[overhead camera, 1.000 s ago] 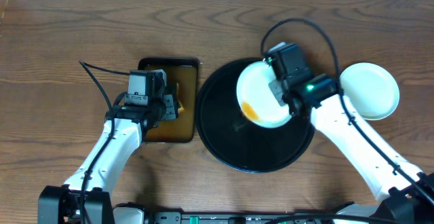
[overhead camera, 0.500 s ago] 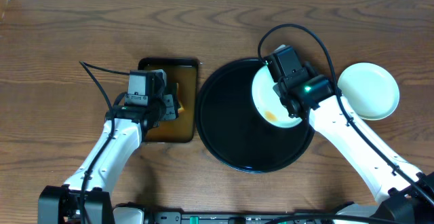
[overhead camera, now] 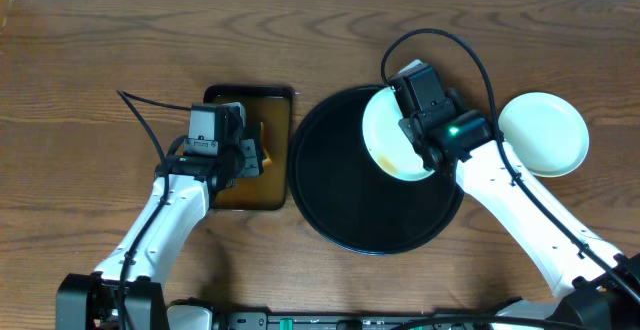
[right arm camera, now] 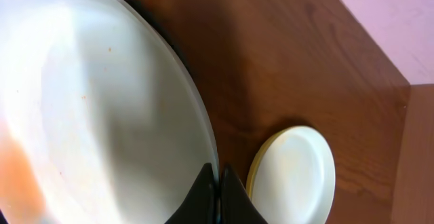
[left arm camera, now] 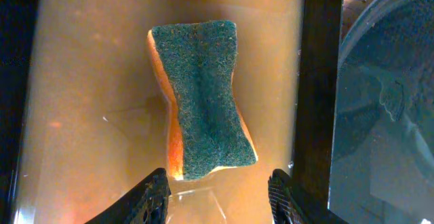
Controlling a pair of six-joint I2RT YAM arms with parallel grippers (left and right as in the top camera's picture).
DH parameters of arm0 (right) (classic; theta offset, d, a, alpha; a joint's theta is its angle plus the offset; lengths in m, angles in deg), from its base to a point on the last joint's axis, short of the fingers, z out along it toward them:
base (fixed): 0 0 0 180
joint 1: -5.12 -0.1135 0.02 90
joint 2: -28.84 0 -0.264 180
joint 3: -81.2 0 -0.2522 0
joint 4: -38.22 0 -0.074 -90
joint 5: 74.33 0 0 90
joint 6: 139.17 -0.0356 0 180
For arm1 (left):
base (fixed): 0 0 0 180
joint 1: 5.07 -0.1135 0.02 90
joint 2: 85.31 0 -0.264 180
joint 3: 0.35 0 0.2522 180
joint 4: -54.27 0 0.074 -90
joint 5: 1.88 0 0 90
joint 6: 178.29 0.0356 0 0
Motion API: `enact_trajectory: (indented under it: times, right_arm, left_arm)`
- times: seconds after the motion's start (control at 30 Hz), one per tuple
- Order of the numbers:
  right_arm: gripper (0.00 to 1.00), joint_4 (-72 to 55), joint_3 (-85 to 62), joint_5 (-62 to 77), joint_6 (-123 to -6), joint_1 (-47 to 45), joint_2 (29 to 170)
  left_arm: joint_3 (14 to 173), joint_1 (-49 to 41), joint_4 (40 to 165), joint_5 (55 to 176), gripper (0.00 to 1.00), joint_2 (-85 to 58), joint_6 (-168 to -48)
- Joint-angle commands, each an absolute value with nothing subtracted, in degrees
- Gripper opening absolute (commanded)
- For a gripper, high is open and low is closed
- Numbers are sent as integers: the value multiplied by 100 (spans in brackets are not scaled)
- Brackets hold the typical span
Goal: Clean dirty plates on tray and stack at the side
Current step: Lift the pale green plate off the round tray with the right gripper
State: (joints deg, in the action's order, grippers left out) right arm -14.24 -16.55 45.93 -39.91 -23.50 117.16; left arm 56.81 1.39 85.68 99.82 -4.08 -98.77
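Fingers of the right gripper (right arm camera: 217, 190) clamp the rim of a pale round shallow plate (overhead camera: 381, 130) smeared orange, held tilted over the right side of the large round glossy black tray (overhead camera: 335, 200), soiled face toward the left gripper (left arm camera: 217, 197), which hangs open above a green-topped sponge (left arm camera: 203, 102).

Glossy black tray (overhead camera: 335, 195), smooth shiny plate (overhead camera: 384, 136), rough green sponge (left arm camera: 203, 102), wood-grain table (overhead camera: 100, 55)
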Motion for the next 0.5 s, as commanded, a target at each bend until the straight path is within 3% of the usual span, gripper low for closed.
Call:
enact_trajectory:
  times: [0.0,0.27,0.47]
  right_arm:
    - [1,-1400,-1642,4661,-4184,-2337,11606]
    - [1,-2025,-1642,4012,-3884,-2342,11606]
    - [1,-1151,-1642,4781,-4319,-2335,11606]
  left_arm:
    - [5637,115,8577,10008,49,-371,-9906]
    - [5637,115,8575,10008,49,-371,-9906]
    - [5637,115,8577,10008,49,-371,-9906]
